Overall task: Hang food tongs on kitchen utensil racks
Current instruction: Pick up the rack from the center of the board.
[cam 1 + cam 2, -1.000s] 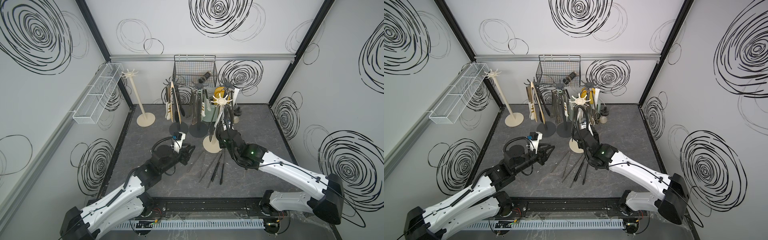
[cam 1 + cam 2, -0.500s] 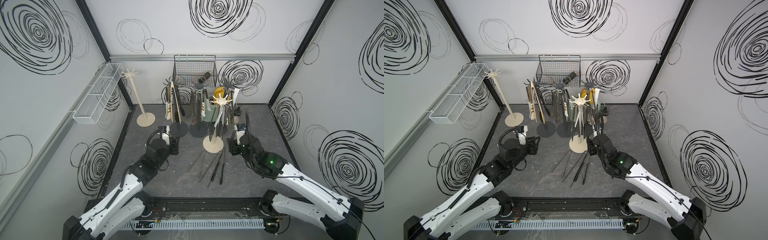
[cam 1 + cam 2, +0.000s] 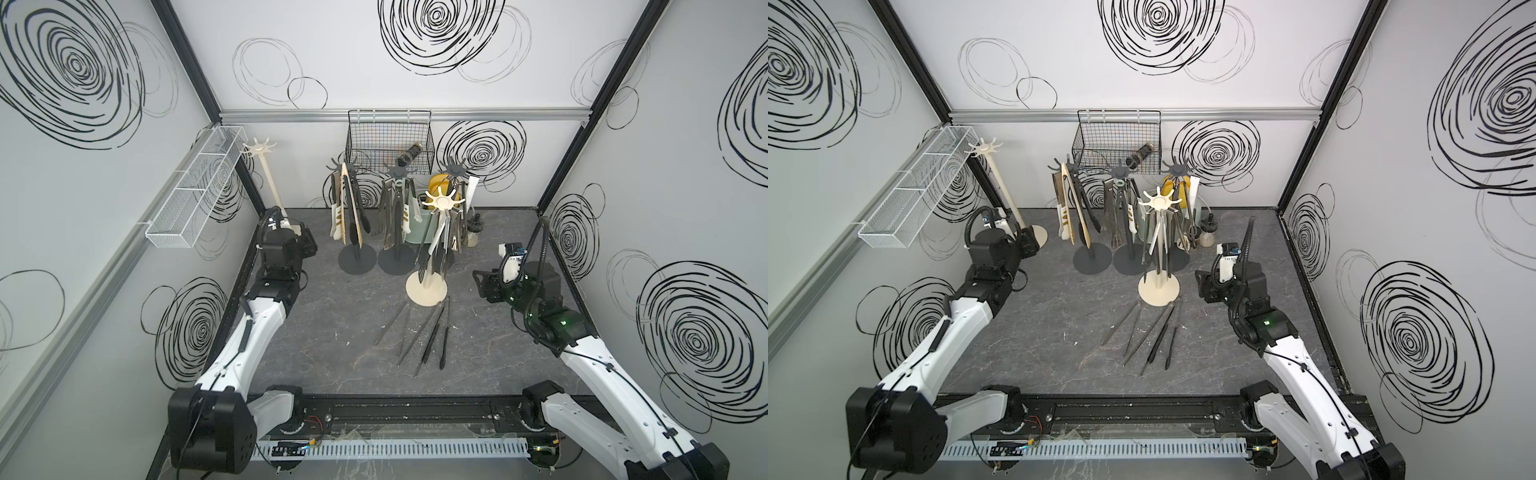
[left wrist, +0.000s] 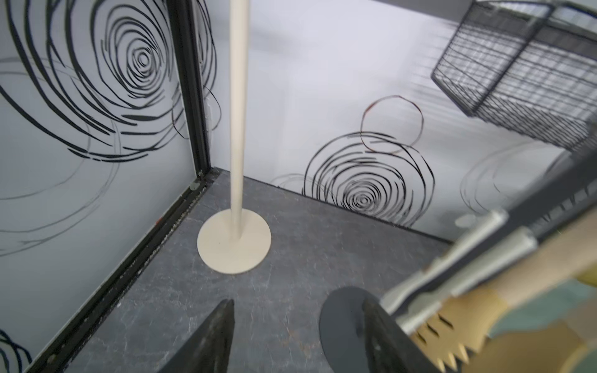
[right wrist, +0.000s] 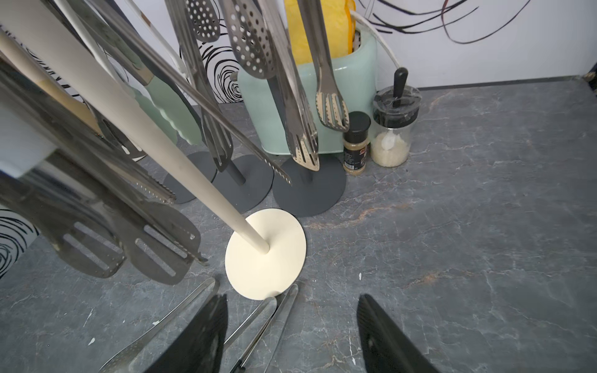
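Several steel and black-tipped food tongs (image 3: 419,332) lie on the dark floor in front of the front cream rack (image 3: 427,286). More tongs (image 5: 300,97) hang from that rack and from three dark grey racks (image 3: 356,257) behind it. The other cream rack (image 4: 237,129) stands bare in the back left corner. My left gripper (image 3: 309,243) (image 4: 297,306) is open and empty, close to that bare rack's base. My right gripper (image 3: 482,284) (image 5: 290,303) is open and empty, low and to the right of the front cream rack, beside the lying tongs (image 5: 258,323).
A black wire basket (image 3: 388,141) hangs on the back wall and a white mesh basket (image 3: 195,191) on the left wall. A mint holder (image 5: 355,80) and two small jars (image 5: 392,135) stand behind the dark racks.
Both arms drew away from the middle. The left one swung back toward the corner cream rack and its jaws widened. The right one moved right, away from the front cream rack.
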`<action>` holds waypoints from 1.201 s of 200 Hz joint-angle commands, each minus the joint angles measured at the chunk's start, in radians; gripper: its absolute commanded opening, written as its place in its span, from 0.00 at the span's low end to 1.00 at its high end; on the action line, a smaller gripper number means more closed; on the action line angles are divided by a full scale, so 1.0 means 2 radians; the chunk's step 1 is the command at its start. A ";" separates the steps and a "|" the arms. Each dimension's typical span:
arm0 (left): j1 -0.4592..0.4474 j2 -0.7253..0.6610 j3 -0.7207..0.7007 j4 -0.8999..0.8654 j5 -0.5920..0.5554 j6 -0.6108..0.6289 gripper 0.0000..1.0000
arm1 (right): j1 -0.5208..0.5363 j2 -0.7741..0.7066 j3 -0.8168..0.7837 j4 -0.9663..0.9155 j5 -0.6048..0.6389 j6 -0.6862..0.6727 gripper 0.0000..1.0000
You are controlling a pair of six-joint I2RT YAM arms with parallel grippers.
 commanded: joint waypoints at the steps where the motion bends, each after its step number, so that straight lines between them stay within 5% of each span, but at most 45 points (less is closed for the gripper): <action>1: 0.041 0.066 0.052 0.074 0.020 0.035 0.71 | -0.017 -0.014 -0.013 0.025 -0.061 -0.008 0.67; 101: 0.078 0.302 0.200 0.218 0.016 0.177 0.76 | -0.037 -0.021 -0.018 0.001 -0.031 -0.011 0.69; 240: 0.087 0.426 0.316 0.297 -0.032 0.216 0.74 | -0.040 0.016 -0.014 -0.002 0.012 -0.017 0.69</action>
